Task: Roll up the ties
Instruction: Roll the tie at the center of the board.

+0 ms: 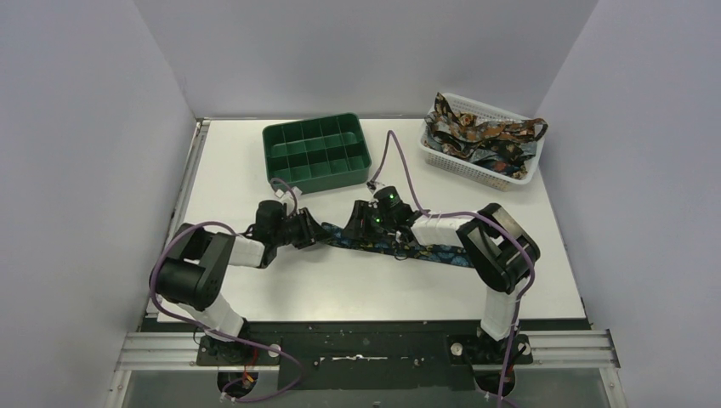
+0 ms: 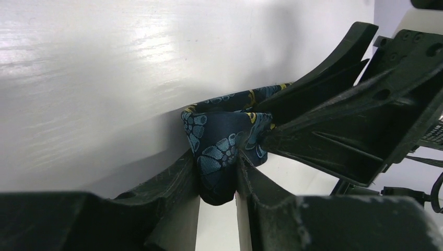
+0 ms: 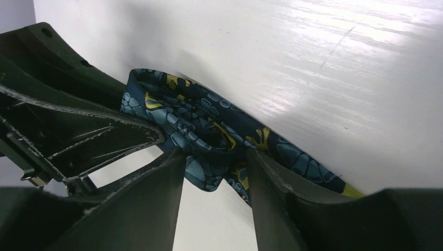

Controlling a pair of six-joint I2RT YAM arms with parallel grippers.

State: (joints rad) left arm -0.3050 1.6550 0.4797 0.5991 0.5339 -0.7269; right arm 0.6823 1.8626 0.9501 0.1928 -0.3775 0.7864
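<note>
**The left gripper pinched the end of the tie, its length running away to the right**

One tie [image 1: 429, 252] lay flat on the table [image 1: 357, 289], its long axis running across in front of both arms. The left gripper [image 2: 218, 175] was closed on a short fold of fabric at the tie's left end, the fold standing up in its grip. The right gripper [image 3: 214, 162] faced it nose to nose, jaws partly open and widening around the fabric just beside that hold. All the unrolled length therefore lay to the right of both jaws, alongside the right arm; rolling would likely have to travel that way. More ties [image 1: 476, 136] sat heaped in the basket [image 1: 502, 174], well apart at the far right
</note>
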